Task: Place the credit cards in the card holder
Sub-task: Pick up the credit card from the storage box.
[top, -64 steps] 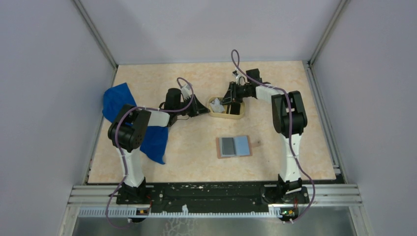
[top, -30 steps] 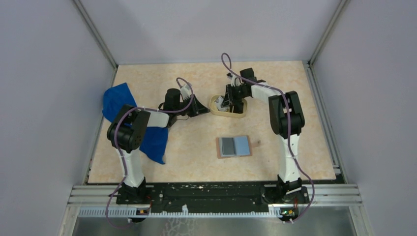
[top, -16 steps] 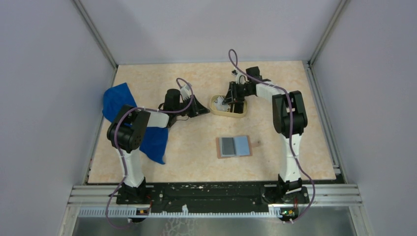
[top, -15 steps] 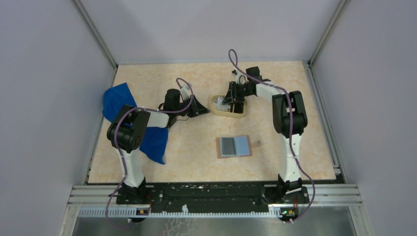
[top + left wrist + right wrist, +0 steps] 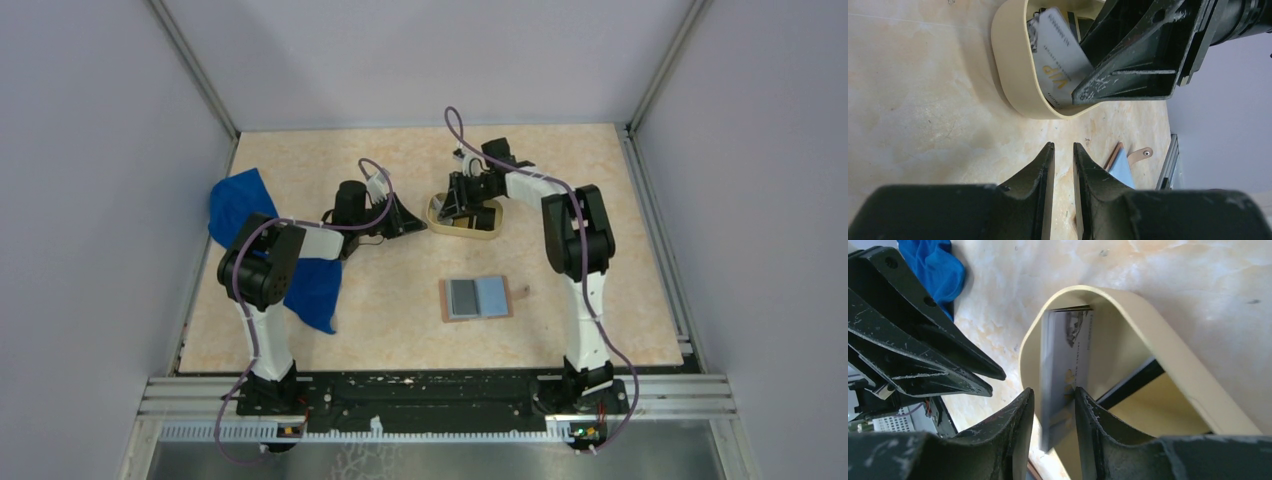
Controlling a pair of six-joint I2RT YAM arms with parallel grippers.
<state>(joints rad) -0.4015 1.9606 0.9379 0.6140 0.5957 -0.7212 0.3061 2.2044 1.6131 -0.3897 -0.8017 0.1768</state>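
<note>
Right end effector (image 5: 1054, 392): reaches into the oval tan tray (image 5: 1168, 350); fingers apart, one on each side of the light grey card (image 5: 1065, 345); the right wrist view does not show whether either finger touches it.
Light grey card: stands on edge inside the tray, near the rounded end closest to the left arm, leaning by the wall; gold "VIP" lettering shows in the left wrist view.
Black card (image 5: 1133, 381): a dark strip low in the tray, beside the grey card; little of it shows.
Left end effector (image 5: 1064, 145): low over the table (image 5: 400, 300), just beside the tray's outer wall; fingers nearly together with a narrow gap, nothing in it.
Card holder (image 5: 477, 298): lies opened flat on the table, grey-blue inner face up, well apart from the tray, on the side nearer the arm bases; no card on it.
Blue cloth (image 5: 235, 205): crumpled at the table's left edge, partly under the left arm.
</note>
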